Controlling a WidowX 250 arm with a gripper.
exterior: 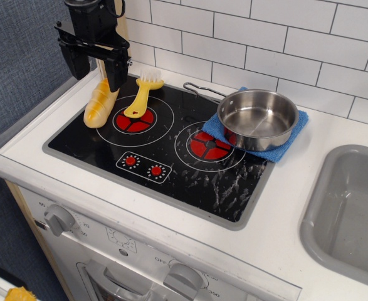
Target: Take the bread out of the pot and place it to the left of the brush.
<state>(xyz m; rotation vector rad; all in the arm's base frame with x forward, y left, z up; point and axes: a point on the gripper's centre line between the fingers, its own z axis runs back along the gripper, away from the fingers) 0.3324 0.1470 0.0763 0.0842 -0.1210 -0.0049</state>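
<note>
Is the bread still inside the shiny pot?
No, the pot is empty, and the bread lies on the stove's left edge, left of the brush.

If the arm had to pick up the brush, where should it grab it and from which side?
Probably the flat yellow handle of the brush, near its middle, from straight above. It lies flat on the stove, running front to back, so jaws closing across its narrow width fit. The bread lies close on the left, so descend carefully.
</note>
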